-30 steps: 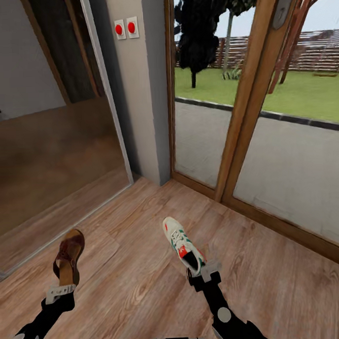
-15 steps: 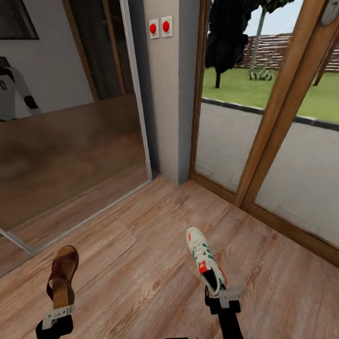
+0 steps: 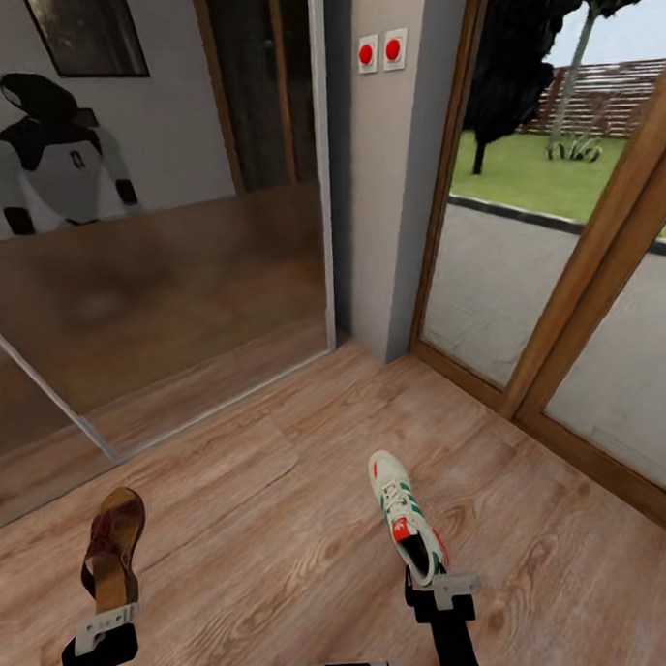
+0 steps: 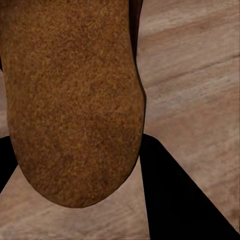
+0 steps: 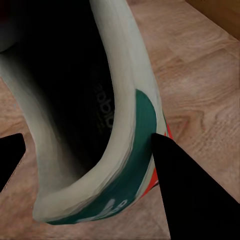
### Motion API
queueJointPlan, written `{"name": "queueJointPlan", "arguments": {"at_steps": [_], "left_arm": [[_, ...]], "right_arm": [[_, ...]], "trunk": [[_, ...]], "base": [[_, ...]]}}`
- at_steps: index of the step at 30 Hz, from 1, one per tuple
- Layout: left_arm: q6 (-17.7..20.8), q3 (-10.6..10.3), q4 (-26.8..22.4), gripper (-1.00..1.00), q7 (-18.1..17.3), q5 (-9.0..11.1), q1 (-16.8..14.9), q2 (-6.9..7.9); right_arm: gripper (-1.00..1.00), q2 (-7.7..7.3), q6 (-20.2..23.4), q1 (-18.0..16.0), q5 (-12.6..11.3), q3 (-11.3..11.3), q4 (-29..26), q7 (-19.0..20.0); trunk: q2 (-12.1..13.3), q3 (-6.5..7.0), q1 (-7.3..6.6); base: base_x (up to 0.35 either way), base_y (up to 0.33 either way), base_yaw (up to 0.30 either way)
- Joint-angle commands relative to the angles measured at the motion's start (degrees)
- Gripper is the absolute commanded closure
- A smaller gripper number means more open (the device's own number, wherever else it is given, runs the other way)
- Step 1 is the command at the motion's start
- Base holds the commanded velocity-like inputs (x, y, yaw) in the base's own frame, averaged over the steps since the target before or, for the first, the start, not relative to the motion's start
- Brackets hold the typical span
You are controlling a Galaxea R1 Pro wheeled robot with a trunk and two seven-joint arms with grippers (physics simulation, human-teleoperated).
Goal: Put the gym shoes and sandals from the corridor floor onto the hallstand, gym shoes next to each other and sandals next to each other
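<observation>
Left claw (image 3: 103,622) grips sandal (image 3: 113,548) — right claw (image 3: 442,592) grips gym shoe (image 3: 409,528); insole print reads "adidas".

The camera has swung, so the mirror (image 3: 158,312) now reflects a white robot (image 3: 59,151). The sandal (image 3: 112,548) and gym shoe (image 3: 407,528) sit lower in view.

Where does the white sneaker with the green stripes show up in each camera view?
Head view: the gym shoe is low and right of centre, heel held at the right gripper.
Right wrist view: its dark opening and green heel take up most of the picture.
Left wrist view: not in it; a sandal is.
Shared landmark: the wood plank floor.
</observation>
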Motion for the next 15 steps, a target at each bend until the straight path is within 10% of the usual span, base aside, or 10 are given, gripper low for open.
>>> {"name": "queueJointPlan", "arguments": {"at_steps": [1, 15], "left_arm": [[-0.1, 0.3, 0.0, 1.00, -0.5, -0.2, -0.1, -0.04], [-0.1, 0.5, 0.0, 1.00, -0.5, -0.2, -0.1, -0.01]], "right_arm": [[1.00, 0.00, -0.3, 0.0, -0.6, 0.5, 0.1, -0.4], [1.00, 0.02, -0.3, 0.0, -0.6, 0.5, 0.1, -0.4]], "trunk": [[0.0, -0.04, -0.03], [0.0, -0.04, -0.03]], "base": [[-0.279, -0.097, 0.278], [-0.238, -0.086, 0.279]]}}
